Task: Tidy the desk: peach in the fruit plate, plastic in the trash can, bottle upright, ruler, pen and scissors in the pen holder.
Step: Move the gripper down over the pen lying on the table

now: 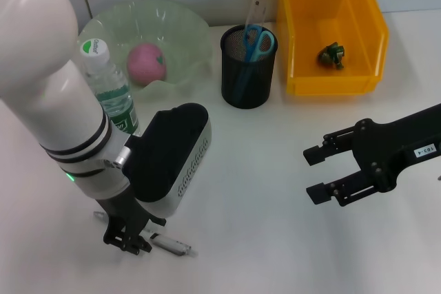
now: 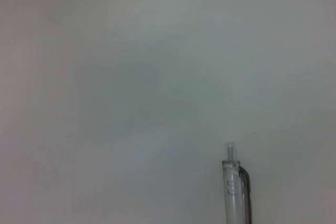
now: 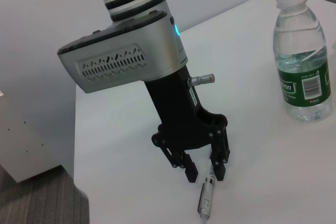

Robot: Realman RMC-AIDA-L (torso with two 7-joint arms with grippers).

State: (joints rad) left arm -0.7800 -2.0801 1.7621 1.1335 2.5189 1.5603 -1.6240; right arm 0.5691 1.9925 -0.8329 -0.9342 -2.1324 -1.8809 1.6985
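A clear pen (image 1: 172, 244) lies flat on the white desk (image 1: 262, 239) near its front edge. My left gripper (image 1: 129, 241) is down at the pen's middle and part open, its fingers either side of the middle; the right wrist view shows that gripper (image 3: 206, 171) over the pen (image 3: 206, 201). In the left wrist view only the pen (image 2: 236, 192) and bare desk appear. The peach (image 1: 146, 64) sits in the fruit plate (image 1: 186, 25). The bottle (image 1: 108, 86) stands upright. Scissors (image 1: 257, 43) and ruler (image 1: 254, 13) stand in the pen holder (image 1: 247, 80). A green plastic scrap (image 1: 332, 55) lies in the trash can (image 1: 303, 53). My right gripper (image 1: 318, 173) hovers open at the right.
My left arm's bulky wrist housing (image 1: 169, 160) stands between the bottle and the pen. The bottle (image 3: 302, 72) is also in the right wrist view, a short way from the left gripper. The desk's edge (image 3: 76, 145) drops off beside that gripper.
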